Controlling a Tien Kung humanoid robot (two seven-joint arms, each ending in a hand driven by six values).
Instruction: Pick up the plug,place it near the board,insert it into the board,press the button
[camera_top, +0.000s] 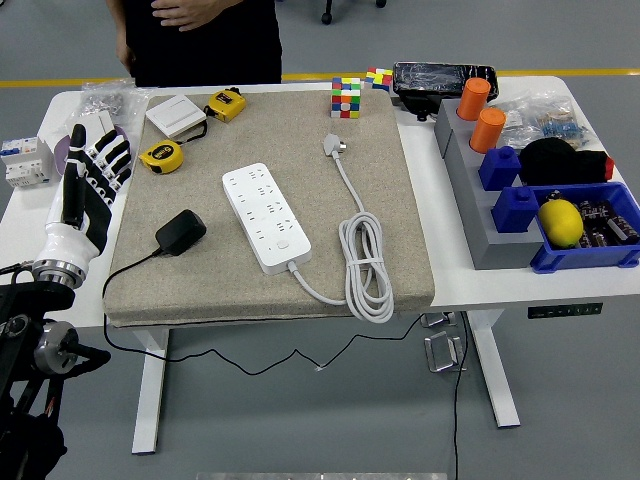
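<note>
Before you, the white table carries a beige mat. On the mat lies the white board, its cable coiled to the right. Your left hand hovers beside the mat's left edge, fingers spread, grasping nothing. The black plug rests just left of the board.

white table | beige mat centre | grey rack right | breaker left

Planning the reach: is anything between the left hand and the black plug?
Nothing visible. The left hand is open beside the mat's left edge; only bare mat separates it from the plug.
</note>
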